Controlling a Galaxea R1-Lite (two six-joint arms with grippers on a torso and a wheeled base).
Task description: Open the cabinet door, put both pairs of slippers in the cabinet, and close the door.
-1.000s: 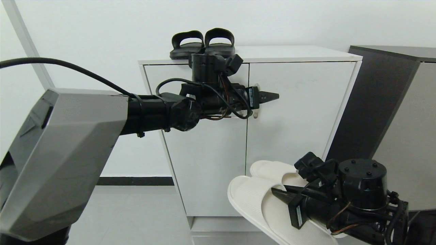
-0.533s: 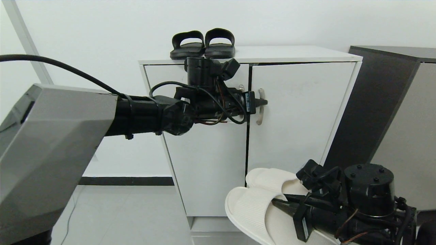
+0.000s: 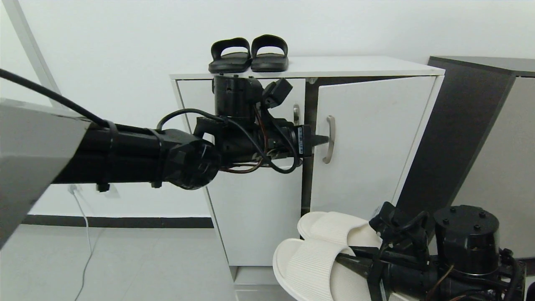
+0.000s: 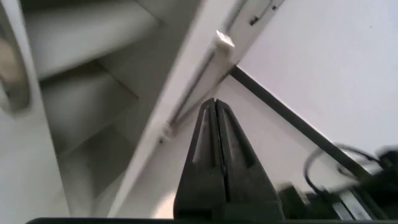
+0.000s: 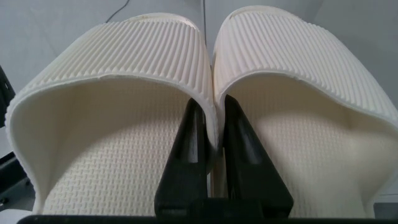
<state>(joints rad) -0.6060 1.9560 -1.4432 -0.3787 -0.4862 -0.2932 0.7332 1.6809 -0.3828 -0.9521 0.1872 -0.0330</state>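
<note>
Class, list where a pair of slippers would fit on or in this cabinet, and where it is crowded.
Free: the cabinet top from the black slippers to its right edge; the shelves inside look bare. Crowded: the narrow door gap, where the left end effector sits at the handle.

No words, numbers or signs can be read anywhere. A small pale sticker (image 3: 300,140) on the left arm (image 3: 125,154), at 9 o'clock from the door handle (image 3: 329,139), carries print too small to make out.
</note>
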